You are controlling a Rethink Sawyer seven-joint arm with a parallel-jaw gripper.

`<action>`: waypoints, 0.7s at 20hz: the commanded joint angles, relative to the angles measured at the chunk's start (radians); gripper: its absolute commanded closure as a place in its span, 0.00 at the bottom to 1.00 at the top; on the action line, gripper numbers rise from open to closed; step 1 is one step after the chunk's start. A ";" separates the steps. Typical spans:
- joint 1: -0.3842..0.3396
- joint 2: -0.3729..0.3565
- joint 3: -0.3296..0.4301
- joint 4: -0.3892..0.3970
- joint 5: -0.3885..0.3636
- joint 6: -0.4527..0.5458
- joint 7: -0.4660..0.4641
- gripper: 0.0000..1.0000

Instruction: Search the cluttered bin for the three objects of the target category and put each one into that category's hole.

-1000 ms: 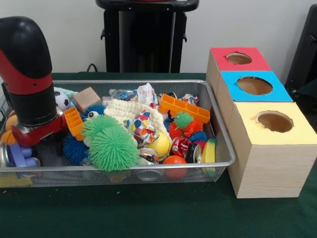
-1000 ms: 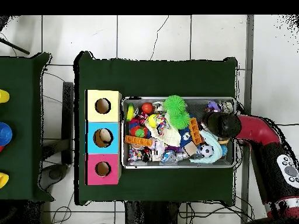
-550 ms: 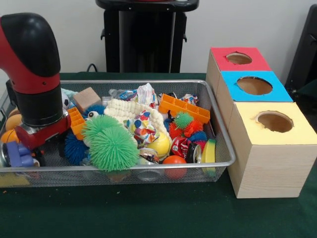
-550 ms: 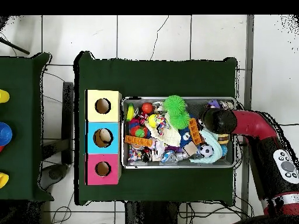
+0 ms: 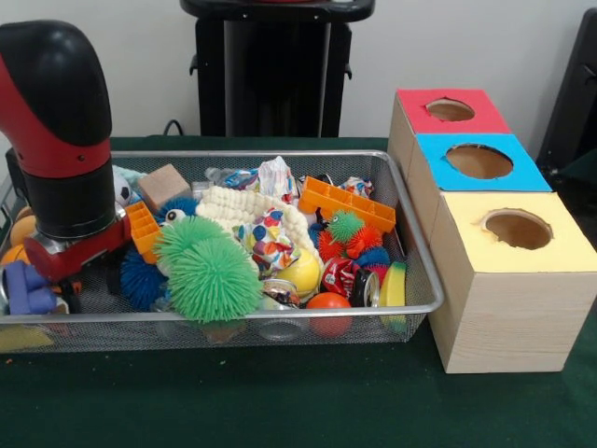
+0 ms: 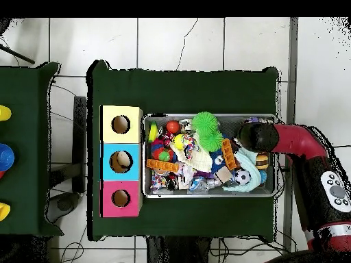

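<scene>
1. The gripper point(image 5: 65, 280) sat low at the lower left of the front frame, inside the wire bin point(image 5: 424, 280); whether it was open or closed could not be told.
2. A purple toy point(image 5: 28, 289) lay just beside it, at the frame's left edge.
3. Right of it lay a blue spiky ball point(image 5: 140, 280) and a green spiky ball point(image 5: 213, 275).
4. An orange block point(image 5: 347, 203) lay right of centre, among the clutter.
5. At the right stood three boxes: red box point(image 5: 448, 112), blue box point(image 5: 478, 162) and yellow box point(image 5: 513, 233), each with a round hole.
</scene>
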 commanded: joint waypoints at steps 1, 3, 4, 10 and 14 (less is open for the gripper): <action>0.008 -0.035 0.025 -0.107 -0.025 0.089 -0.249 0.00; 0.013 -0.044 0.023 -0.109 -0.026 0.098 -0.244 0.00; 0.016 -0.051 0.022 -0.112 -0.026 0.107 -0.243 0.00; 0.021 -0.095 0.020 -0.121 0.008 0.181 -0.211 0.00; 0.022 -0.122 0.024 -0.128 0.043 0.218 -0.167 0.00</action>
